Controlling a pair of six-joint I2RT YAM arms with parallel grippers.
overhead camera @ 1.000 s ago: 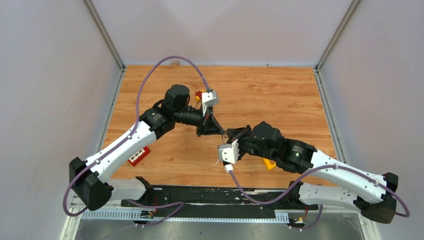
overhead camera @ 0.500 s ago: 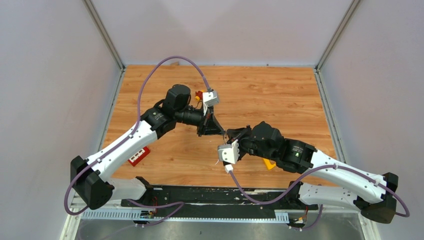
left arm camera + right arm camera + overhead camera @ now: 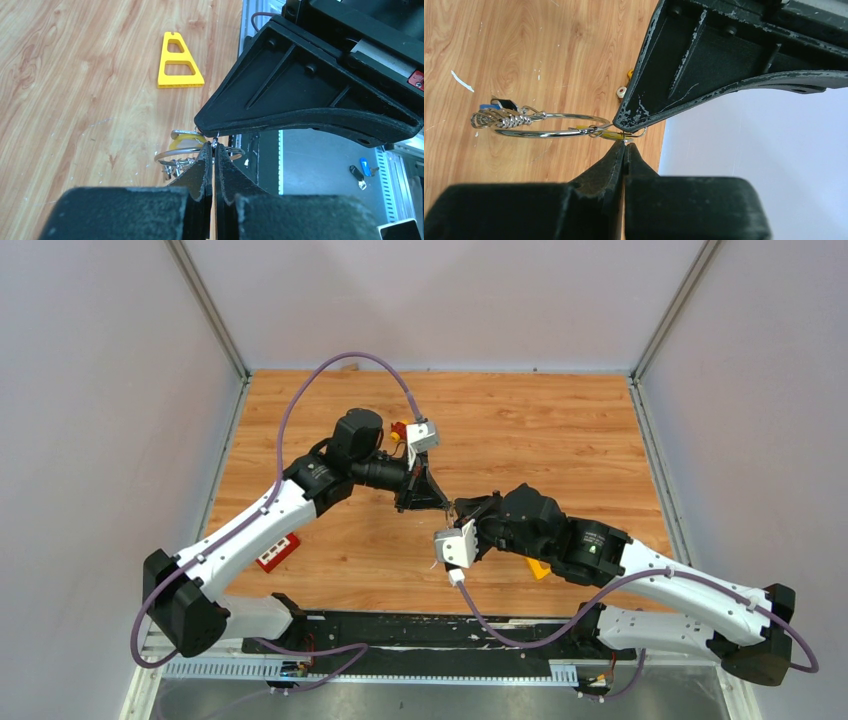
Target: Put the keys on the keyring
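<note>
Nothing has moved this past second: our left gripper (image 3: 214, 150) stays clenched on the keyring (image 3: 549, 133) above the table (image 3: 560, 430), our right gripper (image 3: 625, 147) pinching the wire beside the yellow tag, so threading seems stalled

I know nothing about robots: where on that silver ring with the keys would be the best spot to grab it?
Probably the bare wire of the keyring, between the bunched keys at one end and the left claw and right claw, both shut, at the other. Come at it edge-on, one finger inside the loop, one outside: the wire is thin and the loop open.
</note>
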